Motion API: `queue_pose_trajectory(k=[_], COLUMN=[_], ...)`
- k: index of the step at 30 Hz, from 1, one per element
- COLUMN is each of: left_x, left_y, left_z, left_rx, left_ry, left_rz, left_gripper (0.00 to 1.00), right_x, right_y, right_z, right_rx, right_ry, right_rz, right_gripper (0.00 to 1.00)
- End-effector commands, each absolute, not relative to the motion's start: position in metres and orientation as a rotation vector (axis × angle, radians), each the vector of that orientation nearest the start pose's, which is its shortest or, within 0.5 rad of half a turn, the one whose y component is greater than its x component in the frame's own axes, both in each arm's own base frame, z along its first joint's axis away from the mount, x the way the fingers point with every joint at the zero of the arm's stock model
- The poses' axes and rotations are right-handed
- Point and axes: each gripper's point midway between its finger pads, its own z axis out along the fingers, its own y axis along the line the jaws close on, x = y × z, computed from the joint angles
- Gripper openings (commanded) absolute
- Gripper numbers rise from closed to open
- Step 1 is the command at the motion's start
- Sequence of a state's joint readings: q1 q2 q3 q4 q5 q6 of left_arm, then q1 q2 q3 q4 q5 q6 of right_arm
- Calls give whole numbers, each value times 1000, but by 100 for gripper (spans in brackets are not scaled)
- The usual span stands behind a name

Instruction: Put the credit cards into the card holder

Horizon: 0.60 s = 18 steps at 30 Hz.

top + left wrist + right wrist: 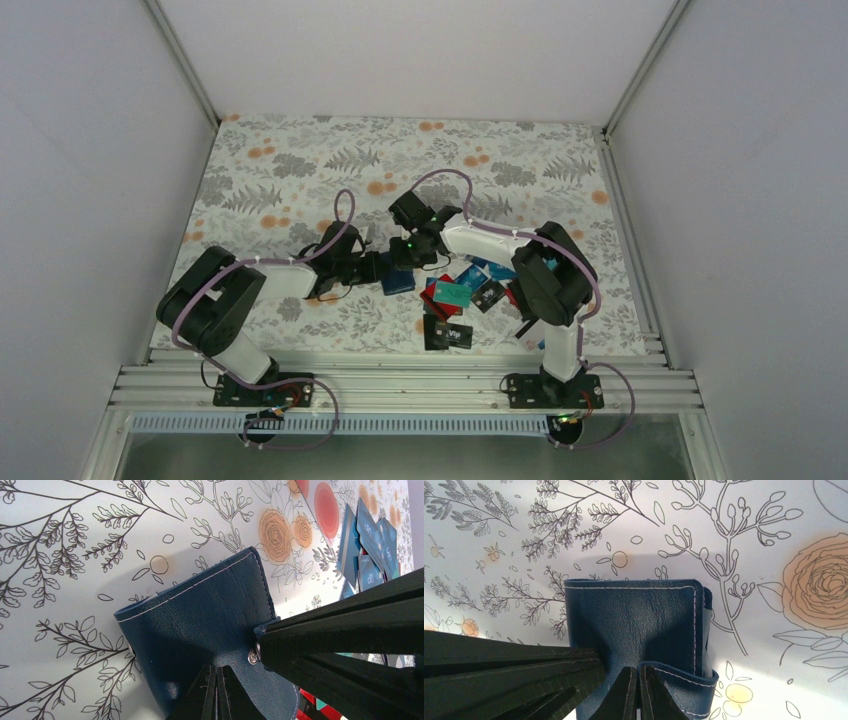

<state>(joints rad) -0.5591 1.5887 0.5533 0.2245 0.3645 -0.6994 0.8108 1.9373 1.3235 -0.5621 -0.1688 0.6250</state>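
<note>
So both arms have gone for the card holder [639, 625] first, which makes sense to me: it's lying closed and flat on the floral tablecloth [300, 170], just left of the credit cards [462, 298], and that pile sits untouched in a messy heap near the right arm's elbow.

The left gripper [217, 692] has its fingers pressed together, tips down on the near part of the navy leather. The right gripper [638, 692] is pressed together too, tips right at the edge of the clasp tab [679, 680], next to the little metal snap [253, 655]. Can't tell whether either one has leather pinched between its fingers or is just pushing on it.

My guess is the step here is popping the clasp so the holder opens. If I were doing it, I'd pin the body with one claw and lift only the tab with the other, pulling away from the snap. Tug the whole thing and it'll just slide on the cloth.

Pose-wise, from overhead the left arm folds at its elbow and runs its forearm rightward to the middle. The right arm reaches left and away from its base, and the two wrists meet nose to nose over the holder, both tipped down
</note>
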Motion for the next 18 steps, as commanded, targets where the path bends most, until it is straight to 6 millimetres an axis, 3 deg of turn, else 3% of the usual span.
queue_pose_trajectory(k=[1,8,18], left_x=[248,249,248], left_y=[-233,-232,-233], left_z=[-7,-8,-8], left_rx=[-22,-24,-22], left_ry=[2730,2731,2732], left_rz=[-911,-906,-911], left_gripper=[3,3,3], right_x=[275,265,276], right_y=[339,331,323], right_z=[17,12,39], right_rx=[-315,-340,-365], right_ry=[2942,2974,2902], right_rz=[546,498,455], right_gripper=[4,4,4])
